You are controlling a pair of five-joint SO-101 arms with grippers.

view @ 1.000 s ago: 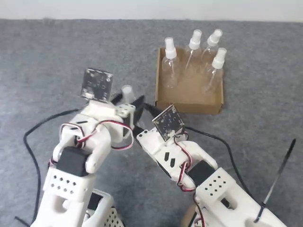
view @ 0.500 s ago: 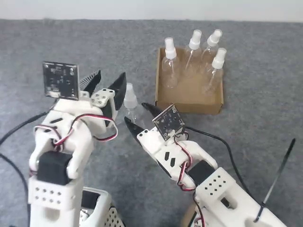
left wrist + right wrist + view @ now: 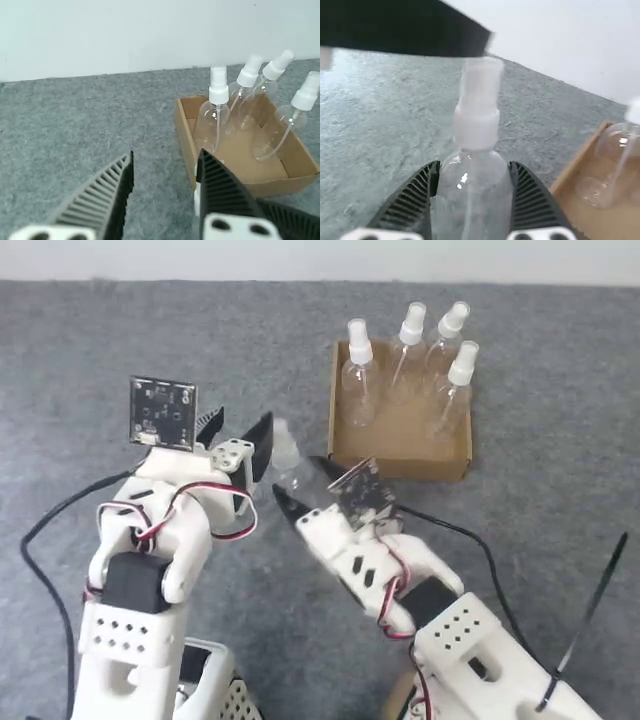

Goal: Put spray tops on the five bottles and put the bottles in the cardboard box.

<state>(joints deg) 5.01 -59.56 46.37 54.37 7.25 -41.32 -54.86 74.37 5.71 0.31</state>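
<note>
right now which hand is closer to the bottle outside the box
Right. The right hand is shut around the bottle, gripping its body. The left hand hangs open beside its spray top.

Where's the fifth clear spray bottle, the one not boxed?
High view: the clear plastic spray bottle is clamped in the right hand, just left of the brown cardboard box.

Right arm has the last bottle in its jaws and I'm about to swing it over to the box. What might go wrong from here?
1. The open left gripper sits close beside the bottle's spray top; lifting may clip it.
2. The right gripper holds the smooth round body, so the bottle might tilt or slip.
3. The four bottles lean inside the cardboard box; setting down carelessly may topple them.
</note>
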